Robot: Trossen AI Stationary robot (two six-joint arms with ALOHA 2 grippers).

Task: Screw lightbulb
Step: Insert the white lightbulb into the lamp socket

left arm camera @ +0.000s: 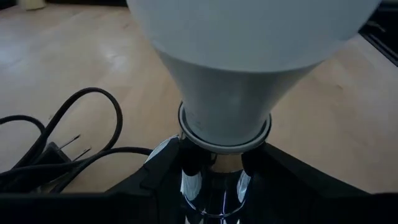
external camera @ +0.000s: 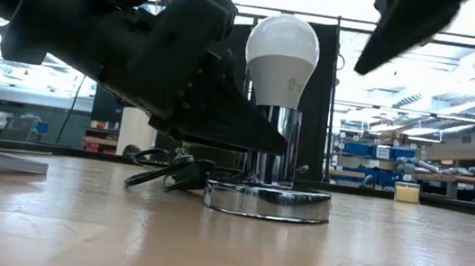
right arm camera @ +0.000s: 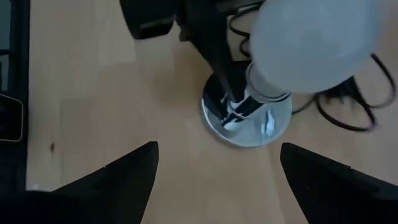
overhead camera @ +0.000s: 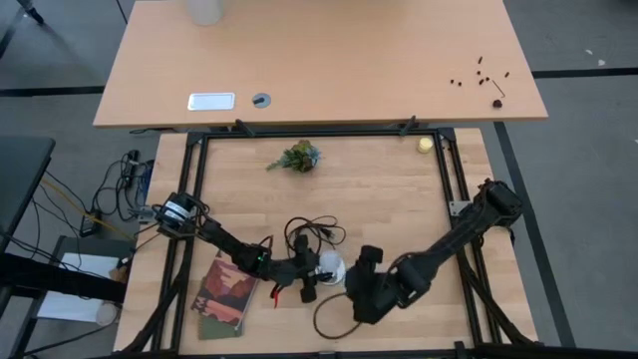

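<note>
Tabletop (overhead camera: pixel 399 189) is seen carrying the chrome lamp base (external camera: pixel 266 200) near its near edge. The lightbulb (external camera: pixel 281 58) stands upright in the base's socket, long axis vertical, screw base down. The left claw (overhead camera: pixel 308 282) is clamped on the chrome socket stem just beneath the bulb, its fingers (left arm camera: pixel 163 163) closed either side. The right claw (overhead camera: pixel 367 289) is held just to the right of the bulb and above it, fingers (right arm camera: pixel 124 171) spread wide with nothing between them. The bulb is judged to lie leftward and below that claw. The black cord (overhead camera: pixel 311 233) is coiled just beyond.
</note>
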